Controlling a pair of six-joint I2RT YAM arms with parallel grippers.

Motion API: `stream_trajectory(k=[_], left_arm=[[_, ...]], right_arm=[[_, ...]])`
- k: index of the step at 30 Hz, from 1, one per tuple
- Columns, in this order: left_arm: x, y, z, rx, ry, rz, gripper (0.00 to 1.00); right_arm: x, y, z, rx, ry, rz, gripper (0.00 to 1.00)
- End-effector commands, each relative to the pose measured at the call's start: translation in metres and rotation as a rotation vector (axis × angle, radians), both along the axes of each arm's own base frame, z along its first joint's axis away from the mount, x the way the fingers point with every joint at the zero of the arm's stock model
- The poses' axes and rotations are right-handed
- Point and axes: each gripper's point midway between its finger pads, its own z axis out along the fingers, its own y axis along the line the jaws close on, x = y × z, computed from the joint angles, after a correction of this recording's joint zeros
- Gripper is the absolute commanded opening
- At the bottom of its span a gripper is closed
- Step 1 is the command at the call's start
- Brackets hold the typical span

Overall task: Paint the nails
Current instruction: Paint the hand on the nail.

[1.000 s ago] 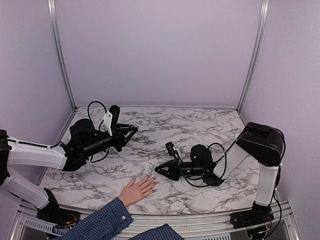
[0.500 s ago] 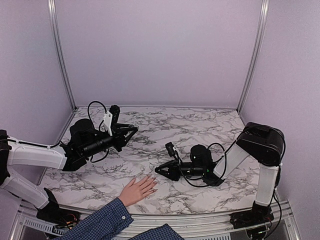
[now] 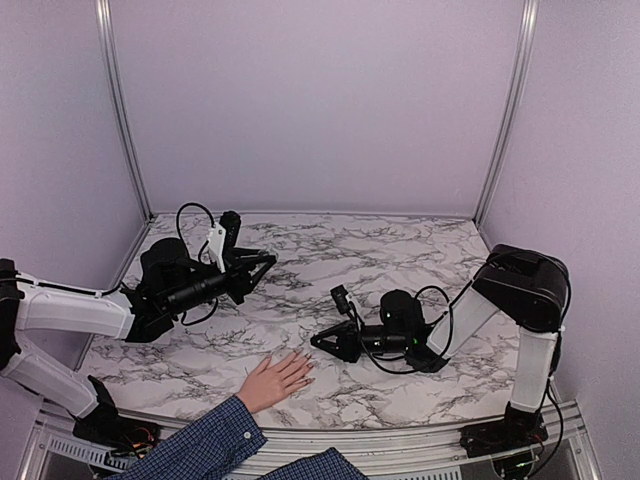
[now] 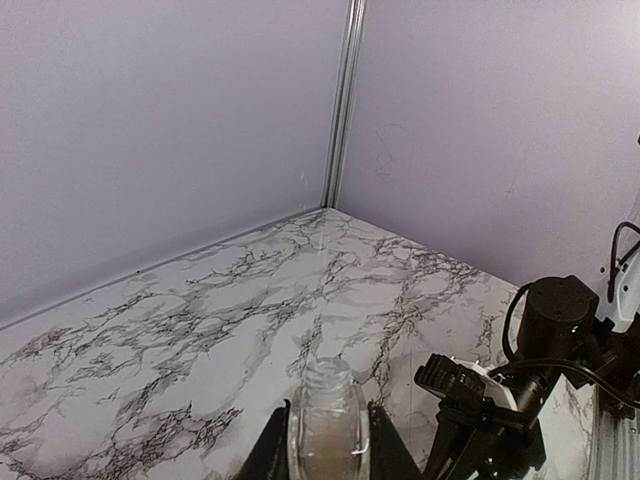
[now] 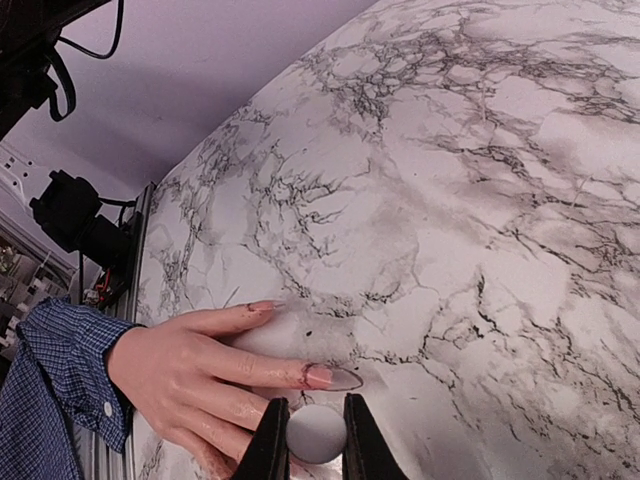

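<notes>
While the hand lies flat at bottom centre of the top view, fingers pointing up-right, the right gripper sits just beside the fingertips, up-right of them, nose aimed back at them. Finger axis and gripper axis run at a clear angle to each other. The left gripper is well apart, upper left of the hand, raised off the worktop. Right arm is clearly the nearer one. Nails are too small to make out from here.

Left wrist view: that gripper is closed on a clear glass bottle, neck up, no cap on it, bottom centre. No hand in frame.

Right wrist view: this gripper is closed on a white cap, seen end-on at bottom centre; my guess is the brush handle. The hand enters from lower left, plaid cuff at the left edge. Of the nails, the nearest sits directly above the gripper tips, just beside them; another lies farther up-left. A thin dark point shows at the near nail's right end. Likely the brush tip, but contact can't be confirmed. Stroke direction, as I judge it: along the finger, left-right in this frame.
</notes>
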Motion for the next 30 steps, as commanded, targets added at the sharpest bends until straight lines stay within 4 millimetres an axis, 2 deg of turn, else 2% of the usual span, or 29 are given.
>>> stream_trajectory(k=[1, 30], left_arm=[[0.0044, -0.0021, 0.0224, -0.049, -0.045, -0.005, 0.0], [0.004, -0.002, 0.019, -0.043, -0.041, -0.007, 0.0]], right_arm=[[0.0057, 0.0049, 0.0014, -0.001, -0.019, -0.011, 0.0], [0.0141, -0.0026, 0.0007, -0.013, -0.017, -0.048, 0.0]])
